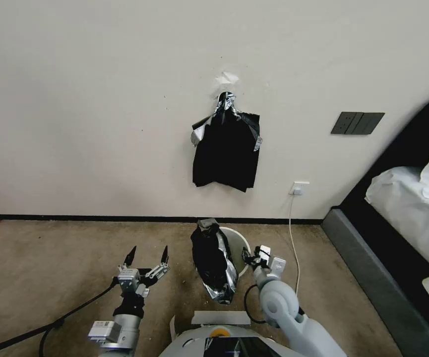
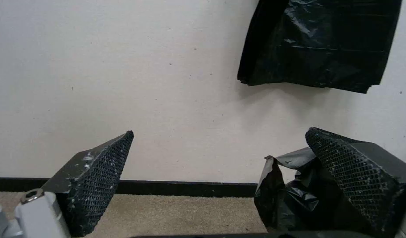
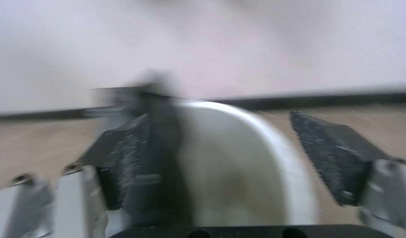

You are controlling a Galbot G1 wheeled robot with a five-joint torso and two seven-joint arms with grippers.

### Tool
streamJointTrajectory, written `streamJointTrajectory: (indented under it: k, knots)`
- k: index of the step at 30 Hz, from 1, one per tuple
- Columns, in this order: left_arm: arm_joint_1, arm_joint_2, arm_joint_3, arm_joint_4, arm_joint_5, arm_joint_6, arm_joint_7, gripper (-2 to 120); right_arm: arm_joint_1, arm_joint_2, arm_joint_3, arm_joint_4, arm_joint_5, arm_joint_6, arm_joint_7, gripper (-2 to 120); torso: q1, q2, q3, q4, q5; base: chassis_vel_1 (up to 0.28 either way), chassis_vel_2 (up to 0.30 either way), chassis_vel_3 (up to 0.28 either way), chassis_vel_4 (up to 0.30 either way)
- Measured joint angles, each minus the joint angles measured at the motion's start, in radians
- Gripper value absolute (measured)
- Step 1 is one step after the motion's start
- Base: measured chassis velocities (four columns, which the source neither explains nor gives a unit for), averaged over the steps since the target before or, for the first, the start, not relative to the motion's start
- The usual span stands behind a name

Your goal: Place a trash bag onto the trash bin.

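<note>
My right gripper (image 1: pixel 252 256) hangs spread at the bin's (image 1: pixel 239 243) rim; the bag (image 1: pixel 213 263) drapes over its left side. My left gripper (image 1: pixel 147 257) waits spread beside. I'd pinch one loose edge — then stretch it across the rim.

one trash bag (image 1: pixel 213 263), one trash bin (image 1: pixel 238 241), one hanging bag bundle (image 1: pixel 226 148), two end effectors
</note>
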Motion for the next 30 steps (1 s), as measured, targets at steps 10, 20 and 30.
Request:
streamJointTrajectory:
  k: [10, 20, 30]
  knots:
    - [0.008, -0.004, 0.006, 0.014, 0.034, 0.000, -0.008, 100, 0.156, -0.048, -0.145, -0.045, -0.050, -0.126, -0.176, 100, 0.000, 0.000, 0.000, 0.0005, -0.0001, 0.000, 0.000, 0.000, 0.000]
    - [0.009, 0.000, 0.009, 0.020, 0.045, -0.003, -0.012, 100, 0.154, -0.040, -0.195, -0.108, -0.248, -0.126, -0.096, 61, 0.000, 0.000, 0.000, 0.0001, -0.0001, 0.000, 0.000, 0.000, 0.000]
    - [-0.008, 0.012, 0.054, 0.039, 0.068, 0.004, -0.013, 100, 0.123, -0.043, -0.191, -0.123, -0.422, -0.062, -0.072, 30, 0.000, 0.000, 0.000, 0.0003, 0.0000, 0.000, 0.000, 0.000, 0.000]
